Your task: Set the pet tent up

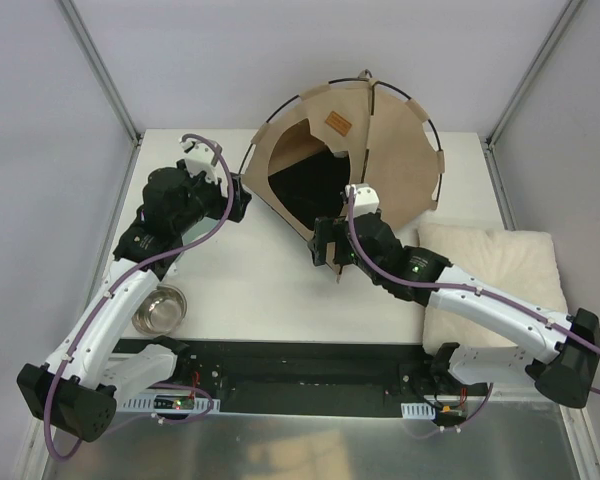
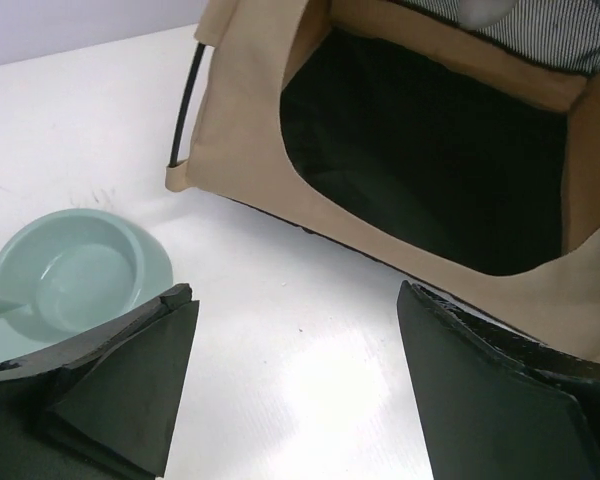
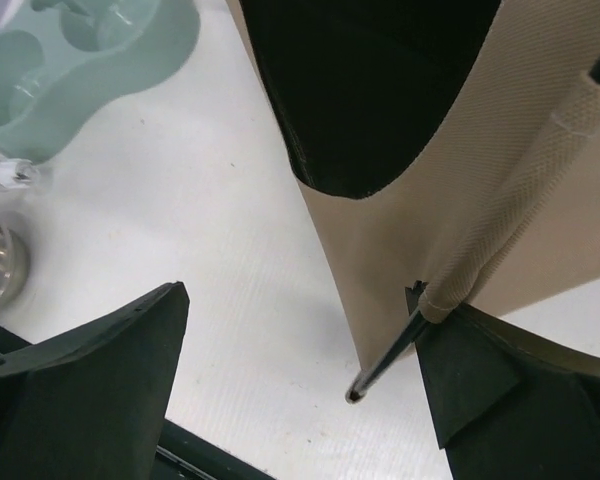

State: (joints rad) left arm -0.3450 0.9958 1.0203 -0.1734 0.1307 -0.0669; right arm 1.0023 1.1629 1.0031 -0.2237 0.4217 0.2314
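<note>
The pet tent (image 1: 360, 150) stands erected at the far middle of the worktop (image 1: 260, 290), left tool (image 2: 290, 330) and right tool (image 3: 300, 300) both gaping empty beside it; letting go seems done, next closing the right tool on its pole (image 3: 385, 365).

You see your left arm (image 1: 110, 310) and right arm (image 1: 500, 315) in white shells over black joints, a purple cable (image 1: 215, 215) looped along each, a small green light (image 1: 416, 268) on the right one, matte black wedge fingers (image 2: 130, 390) on your left claw (image 2: 295, 295) and right claw (image 3: 295, 290)
</note>
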